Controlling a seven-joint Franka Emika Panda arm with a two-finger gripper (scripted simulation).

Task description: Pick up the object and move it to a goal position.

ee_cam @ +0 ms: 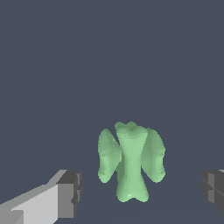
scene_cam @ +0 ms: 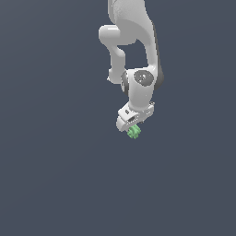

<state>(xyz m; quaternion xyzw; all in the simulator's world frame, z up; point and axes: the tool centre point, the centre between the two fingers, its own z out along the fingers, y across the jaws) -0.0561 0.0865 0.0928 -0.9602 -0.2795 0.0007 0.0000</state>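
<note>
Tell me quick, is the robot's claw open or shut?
Gripper: open, its fingers apart on either side of the green blob, not touching it.

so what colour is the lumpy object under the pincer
Light green, plain with no pattern; the object shows best in the wrist view.

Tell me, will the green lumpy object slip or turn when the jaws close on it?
The green object is knobbly, so flat pads probably touch only bumps; it may twist. It looks rigid and small, so likely light.
</note>
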